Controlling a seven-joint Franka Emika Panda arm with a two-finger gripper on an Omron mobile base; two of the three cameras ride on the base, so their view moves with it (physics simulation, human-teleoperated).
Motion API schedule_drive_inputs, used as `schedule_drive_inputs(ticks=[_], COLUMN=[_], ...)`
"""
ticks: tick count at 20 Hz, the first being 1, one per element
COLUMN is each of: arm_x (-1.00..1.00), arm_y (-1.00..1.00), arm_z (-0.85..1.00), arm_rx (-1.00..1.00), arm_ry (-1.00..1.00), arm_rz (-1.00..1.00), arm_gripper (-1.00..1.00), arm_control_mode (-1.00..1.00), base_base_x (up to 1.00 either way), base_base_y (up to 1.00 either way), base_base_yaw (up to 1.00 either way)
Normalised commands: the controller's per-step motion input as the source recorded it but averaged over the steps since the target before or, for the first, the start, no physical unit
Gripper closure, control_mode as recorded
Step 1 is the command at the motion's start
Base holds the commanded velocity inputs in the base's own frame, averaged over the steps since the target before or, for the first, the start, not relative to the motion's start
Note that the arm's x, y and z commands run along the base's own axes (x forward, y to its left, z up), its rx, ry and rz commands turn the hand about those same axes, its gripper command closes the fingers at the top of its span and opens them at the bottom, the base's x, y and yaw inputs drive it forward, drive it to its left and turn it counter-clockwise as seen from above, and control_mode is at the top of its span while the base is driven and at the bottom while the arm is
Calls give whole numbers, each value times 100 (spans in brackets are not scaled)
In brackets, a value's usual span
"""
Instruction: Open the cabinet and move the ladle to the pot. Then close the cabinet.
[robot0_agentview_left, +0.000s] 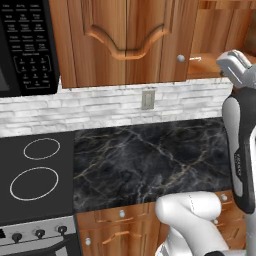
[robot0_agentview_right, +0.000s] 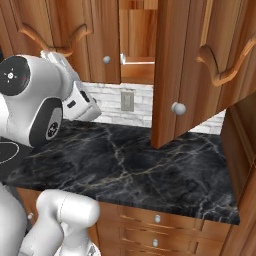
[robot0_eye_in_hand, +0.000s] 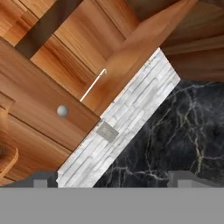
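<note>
- Gripper (robot0_eye_in_hand: 111, 178) tips spread, empty, over the counter (robot0_eye_in_hand: 175, 131).
- Cabinet (robot0_agentview_right: 137, 47) open at 12 o'clock; door (robot0_agentview_right: 192, 65) swung out at 2.
- Ladle (robot0_eye_in_hand: 92, 85), thin pale handle on shelf.
- Step: reach for ladle; next needs lift to shelf.

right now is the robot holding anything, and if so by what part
Nothing is held. In the hand view the gripper has its jaws apart with only black marble counter and white brick wall between them; the reddish-brown wooden cabinet door stands open, untouched.
</note>
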Motion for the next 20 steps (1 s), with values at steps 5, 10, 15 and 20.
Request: schedule_drive_inputs(ticks=[5, 10, 15, 20], arm_x=[17, 2, 12, 22], arm_y=[28, 2, 0, 0], arm_z=[0, 0, 0, 2], arm_rx=[0, 4, 7, 4], arm_ry=[-4, -18, -17, -7], arm_rz=[22, 14, 10, 9], arm_gripper=[-100, -100, -100, -100], arm_control_mode=[-100, -100, -100, -100], base_base_x=[0, 0, 0, 0], base_base_y=[0, 0, 0, 0], base_base_yaw=[0, 0, 0, 0])
